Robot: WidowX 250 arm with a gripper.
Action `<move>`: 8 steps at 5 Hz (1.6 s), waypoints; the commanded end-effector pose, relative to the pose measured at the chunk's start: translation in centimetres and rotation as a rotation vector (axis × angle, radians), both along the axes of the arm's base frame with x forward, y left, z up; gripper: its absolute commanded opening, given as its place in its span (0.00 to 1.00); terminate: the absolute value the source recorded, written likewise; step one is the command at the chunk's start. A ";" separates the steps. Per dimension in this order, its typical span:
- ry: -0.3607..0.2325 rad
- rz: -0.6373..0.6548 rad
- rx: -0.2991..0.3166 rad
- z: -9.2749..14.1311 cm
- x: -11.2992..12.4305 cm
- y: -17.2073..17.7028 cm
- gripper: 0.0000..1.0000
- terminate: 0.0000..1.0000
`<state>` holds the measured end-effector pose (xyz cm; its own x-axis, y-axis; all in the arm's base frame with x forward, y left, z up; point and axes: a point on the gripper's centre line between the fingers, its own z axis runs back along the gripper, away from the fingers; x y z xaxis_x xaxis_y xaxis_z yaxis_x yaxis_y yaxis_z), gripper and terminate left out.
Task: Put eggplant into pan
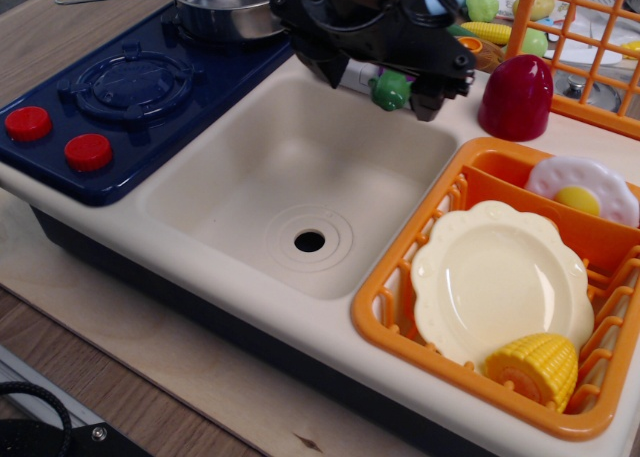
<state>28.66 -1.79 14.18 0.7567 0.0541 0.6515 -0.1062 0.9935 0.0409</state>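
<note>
The eggplant (390,89) lies on the white faucet base at the back rim of the sink. Only its green stem cap and a sliver of purple show; the rest is hidden under my gripper. My black gripper (378,85) is low over it, with one finger (325,69) to its left and the other to its right. The jaws stand apart and straddle the eggplant, and I cannot see contact. The steel pan (225,5) sits on the back burner of the blue stove, left of the gripper, its wire handle pointing left.
The cream sink basin (300,177) is in front of the gripper. A dark red dome (515,97) stands just right of it. An orange dish rack (385,307) holds a cream plate, corn and a fried egg. An orange basket (580,47) is at back right.
</note>
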 end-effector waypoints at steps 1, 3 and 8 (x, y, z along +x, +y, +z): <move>-0.033 -0.044 -0.014 -0.2 1.9 0.8 1.00 0.00; -0.033 -0.015 -0.018 -0.4 2.0 0.3 0.00 0.00; 0.076 0.221 0.002 3.1 -3.2 6.5 0.00 0.00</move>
